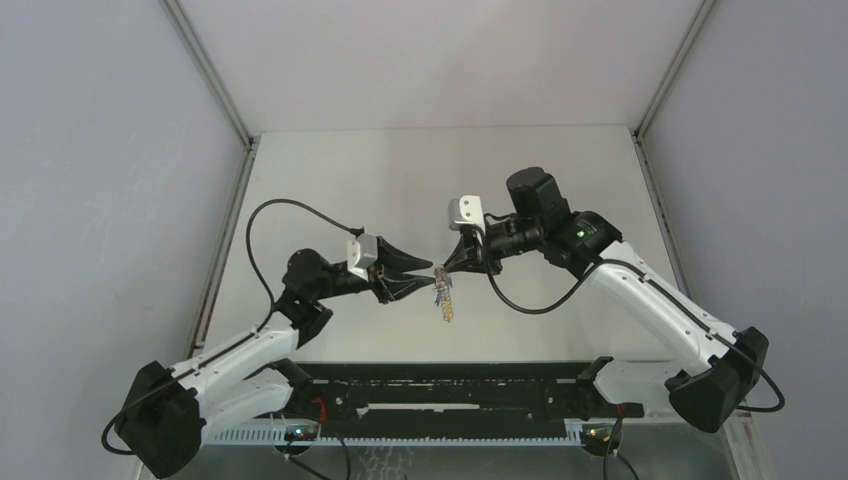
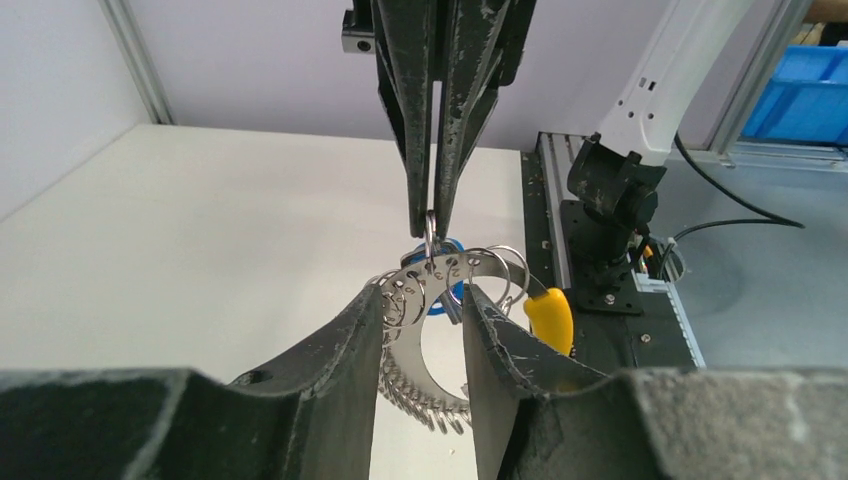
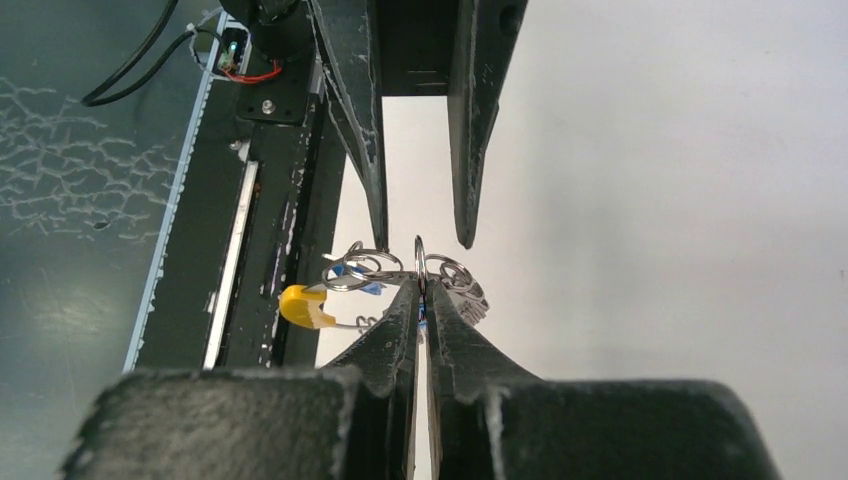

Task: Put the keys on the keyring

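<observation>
the keyring (image 2: 440, 270) is a flat silvery metal band curved into a loop, punched with small holes along its upper edge and jagged along its lower edge, with one yellow-orange curved plastic section (image 3: 303, 305) at one side. several thin wire rings crowd the band, and tiny keys with blue plastic heads (image 3: 348, 270) show among them; how they are attached is too small to tell. the whole cluster hangs in the air over the table, just below the point where the two grippers meet tip to tip.

the right gripper (image 1: 445, 268) has its black fingers (image 2: 415, 120) pressed almost together on a thin silver wire ring (image 3: 418, 262) that stands on edge at the top of the cluster. the left gripper (image 1: 425, 277) has its fingers (image 3: 365, 150) clearly parted, the band lying in the gap at their tips; no firm grip on it shows.

the matte white tabletop (image 1: 400, 180) is enclosed by pale grey wall panels (image 1: 100, 150) with aluminium corner posts (image 1: 205, 70). a black mounting rail (image 1: 450, 400) runs along the near edge, and blue plastic bins (image 2: 800, 95) stand beyond the table.
</observation>
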